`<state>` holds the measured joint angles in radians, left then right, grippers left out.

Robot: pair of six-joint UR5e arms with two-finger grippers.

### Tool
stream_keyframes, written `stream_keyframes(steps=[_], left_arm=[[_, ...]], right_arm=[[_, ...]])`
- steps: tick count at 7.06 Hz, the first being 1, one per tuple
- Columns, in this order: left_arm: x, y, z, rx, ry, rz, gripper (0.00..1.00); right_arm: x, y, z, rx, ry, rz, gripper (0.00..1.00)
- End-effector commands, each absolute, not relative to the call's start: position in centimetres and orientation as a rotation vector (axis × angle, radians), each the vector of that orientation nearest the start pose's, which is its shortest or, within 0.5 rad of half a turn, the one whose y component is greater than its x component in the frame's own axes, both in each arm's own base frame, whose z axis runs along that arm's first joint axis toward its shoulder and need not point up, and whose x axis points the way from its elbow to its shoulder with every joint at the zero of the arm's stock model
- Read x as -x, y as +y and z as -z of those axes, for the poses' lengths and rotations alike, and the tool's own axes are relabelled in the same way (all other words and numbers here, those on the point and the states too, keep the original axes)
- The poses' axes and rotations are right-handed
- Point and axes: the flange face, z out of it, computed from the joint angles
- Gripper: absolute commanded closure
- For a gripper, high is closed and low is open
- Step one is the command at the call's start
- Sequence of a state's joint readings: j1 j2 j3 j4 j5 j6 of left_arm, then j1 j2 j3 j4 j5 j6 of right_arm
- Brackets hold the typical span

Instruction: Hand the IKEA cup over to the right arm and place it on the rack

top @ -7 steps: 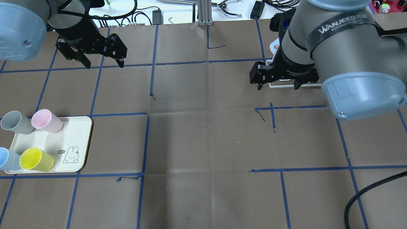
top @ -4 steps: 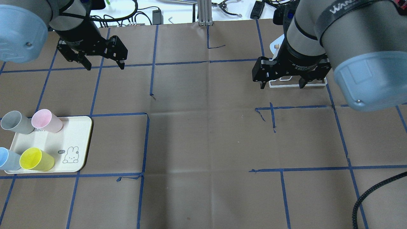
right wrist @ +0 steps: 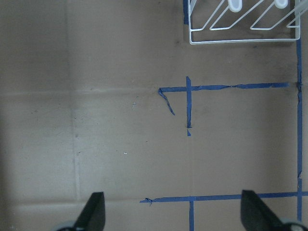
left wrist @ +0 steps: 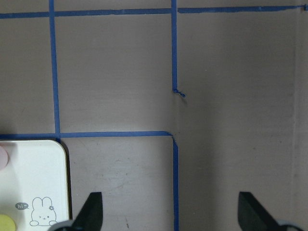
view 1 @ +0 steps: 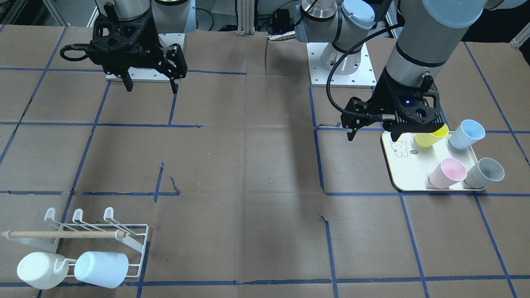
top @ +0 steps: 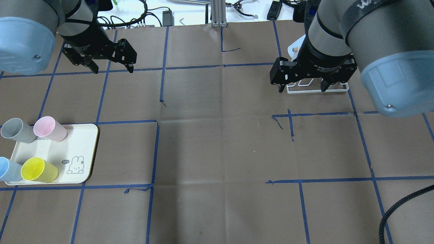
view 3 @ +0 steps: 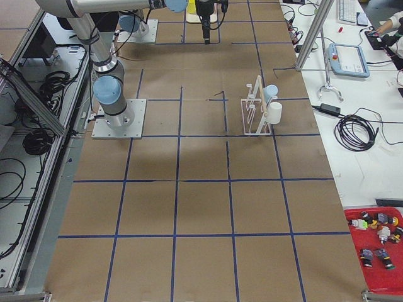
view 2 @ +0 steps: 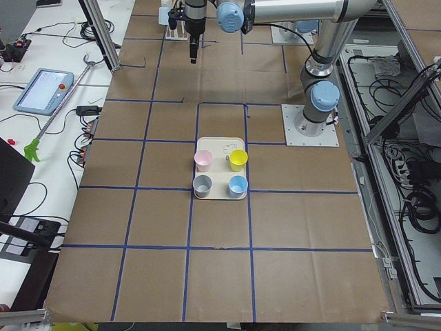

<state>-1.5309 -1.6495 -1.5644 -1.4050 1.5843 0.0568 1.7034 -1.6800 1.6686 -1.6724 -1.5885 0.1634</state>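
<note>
No cup is held at this moment, so the step in hand is judged to be the opening one: the reach for a cup before any hand-over. The left gripper [top: 112, 69] is seen with its fingers spread wide and nothing between them. It is raised above the table, and in its wrist view the tray [top: 78, 142] lies below it, off to the side of one fingertip. Four cups stand on that tray, mouths up: the yellow cup [top: 39, 169] and the pink cup [top: 51, 128] on the side nearer the gripper, the blue cup [top: 8, 169] and the grey cup [top: 17, 130] beyond them. Which one is meant cannot be told. The right gripper [top: 301, 88] is likewise spread apart and empty. The rack [view 1: 108, 213] lies below it, well away from its fingertips, with a white cup [view 1: 37, 271] and a pale blue cup [view 1: 101, 269] already hung on it. For the next move, the left gripper would have to be shifted sideways until one cup sits between its fingers, then lowered and closed on it. The grasp is best taken near one end of the cup, so that enough wall is left free for the right gripper. A meeting point between the two grippers would then be needed, with the right gripper kept away from the rack.
</note>
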Motion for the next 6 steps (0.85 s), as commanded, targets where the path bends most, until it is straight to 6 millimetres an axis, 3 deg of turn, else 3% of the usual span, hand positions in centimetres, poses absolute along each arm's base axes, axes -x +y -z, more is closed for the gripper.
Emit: stream_keyframes(steps=[1, 6], left_arm=[[11.1, -53.9, -46.8, -0.028, 3.121, 0.147, 0.0], [11.2, -53.5, -46.6, -0.017, 3.135, 0.057, 0.0]], right_arm=[[-18.9, -42.9, -50.3, -0.055, 3.138, 0.178, 0.0], [-18.6, -42.2, -51.1, -0.057, 3.135, 0.202, 0.0]])
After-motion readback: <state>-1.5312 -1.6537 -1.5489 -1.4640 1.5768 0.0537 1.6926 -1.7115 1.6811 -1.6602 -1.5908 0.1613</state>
